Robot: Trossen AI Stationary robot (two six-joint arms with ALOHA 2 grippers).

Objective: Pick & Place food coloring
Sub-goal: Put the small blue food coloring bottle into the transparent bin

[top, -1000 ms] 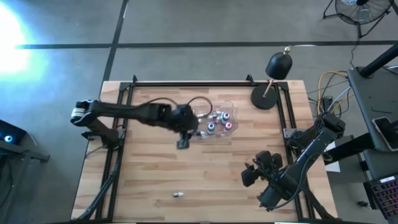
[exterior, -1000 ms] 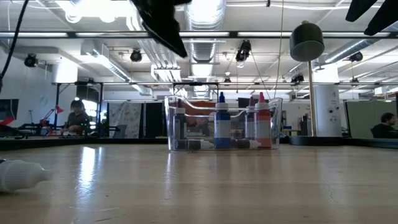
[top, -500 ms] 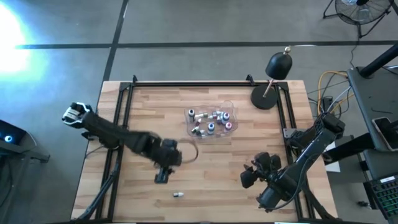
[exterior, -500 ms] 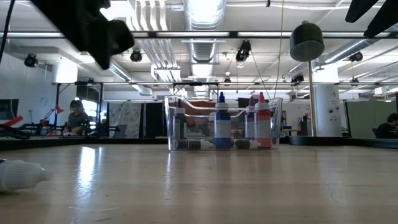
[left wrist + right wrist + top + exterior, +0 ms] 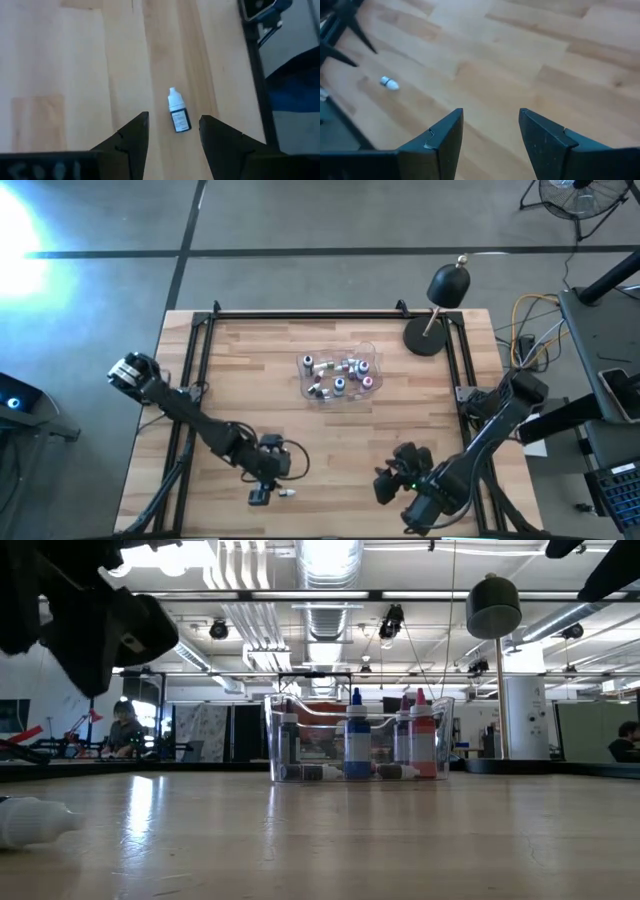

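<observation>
One small food coloring bottle, dark body with a white cap, lies on its side near the table's near edge; it shows as bottle in the left wrist view, bottle in the low view and bottle in the right wrist view. My left gripper hovers above and just left of it, open, touching nothing. Several more bottles stand and lie inside a clear plastic tub at the table's middle. My right gripper is open over bare wood near the near right corner.
A black dome lamp on a round base stands at the far right corner. Black metal rails frame the table. In the low view the tub stands mid-table. Bare wood lies between the tub and the near edge.
My left gripper has swung from beside the tub toward the table's near edge and left, ending over the lone lying bottle. My right gripper has shifted slightly left and toward the near edge. The bottles and tub have stayed put.
</observation>
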